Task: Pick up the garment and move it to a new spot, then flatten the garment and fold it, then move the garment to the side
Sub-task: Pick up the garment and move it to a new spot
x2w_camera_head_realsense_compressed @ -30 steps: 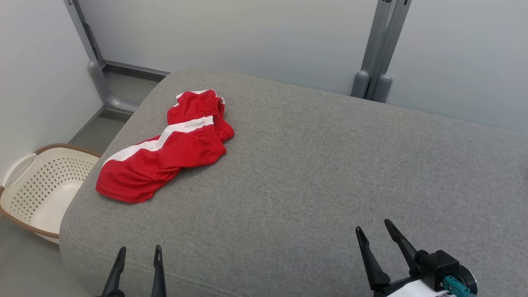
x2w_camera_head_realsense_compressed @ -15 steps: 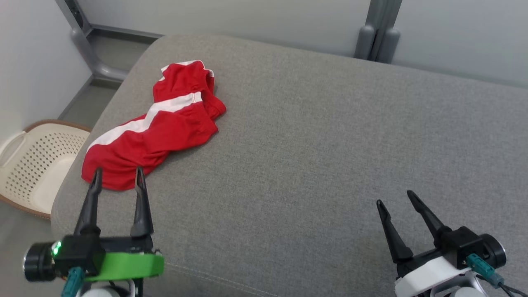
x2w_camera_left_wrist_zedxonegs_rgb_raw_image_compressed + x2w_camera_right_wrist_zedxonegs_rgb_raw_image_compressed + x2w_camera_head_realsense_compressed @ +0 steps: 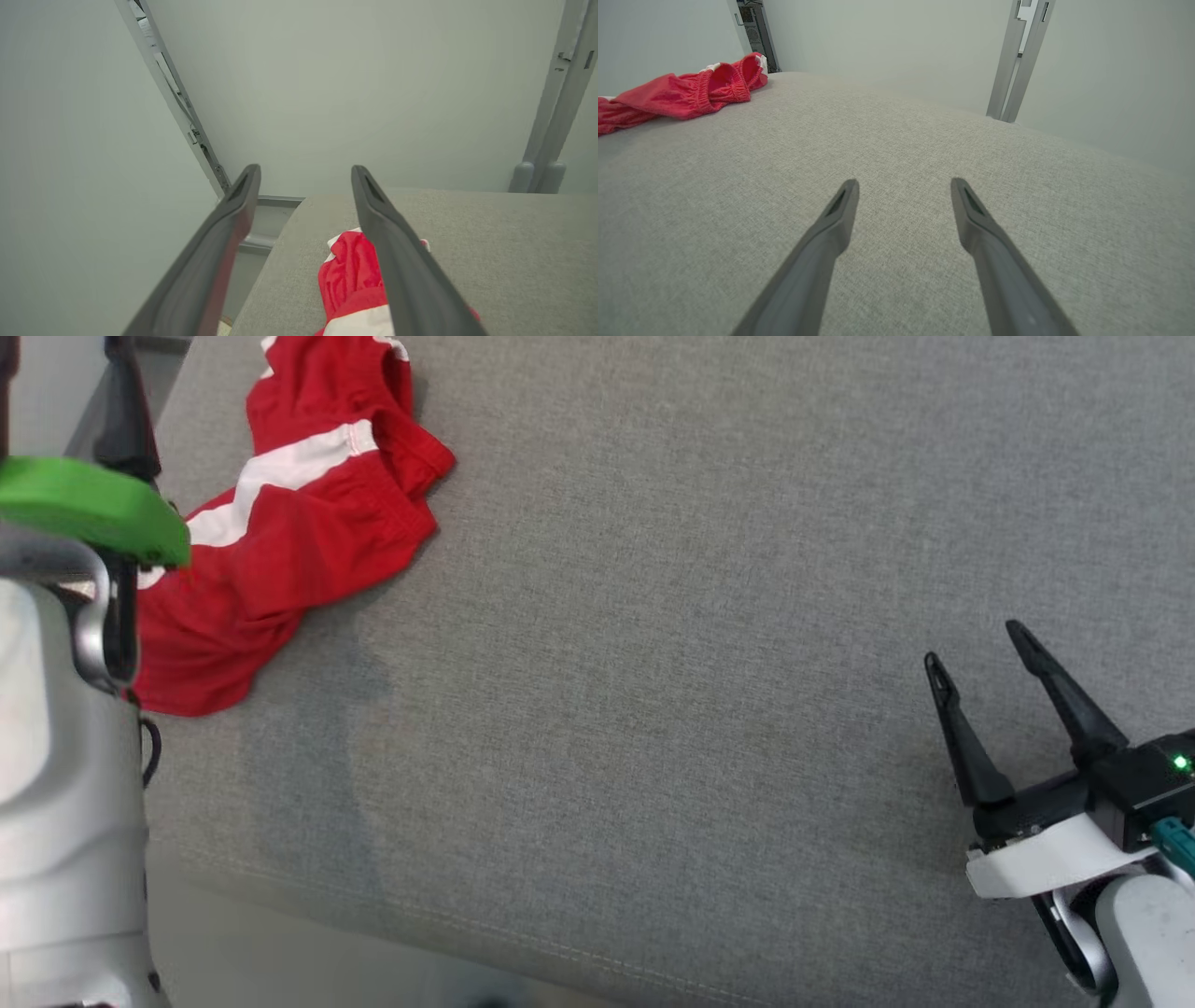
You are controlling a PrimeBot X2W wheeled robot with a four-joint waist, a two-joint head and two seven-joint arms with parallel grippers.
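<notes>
The garment (image 3: pixel 280 523), red shorts with a white side stripe, lies crumpled at the far left of the grey cushioned surface (image 3: pixel 653 663). My left arm rises along the head view's left edge, its green wrist piece (image 3: pixel 84 509) over the garment's near end. In the left wrist view my left gripper (image 3: pixel 304 169) stands open in the air, with the garment (image 3: pixel 350 275) below and between its fingers, untouched. My right gripper (image 3: pixel 976 647) is open and empty over bare cushion at the lower right, far from the garment (image 3: pixel 682 95).
The cushion's rounded left edge drops to the floor (image 3: pixel 261 224) beside the garment. Its front seam and edge (image 3: pixel 420 915) run along the bottom of the head view. Grey metal posts (image 3: pixel 1017 60) stand against the pale wall behind the surface.
The head camera has tipped down and closer, shifting the whole picture. My left arm has come forward and up beside the garment's near end. Both grippers stay open.
</notes>
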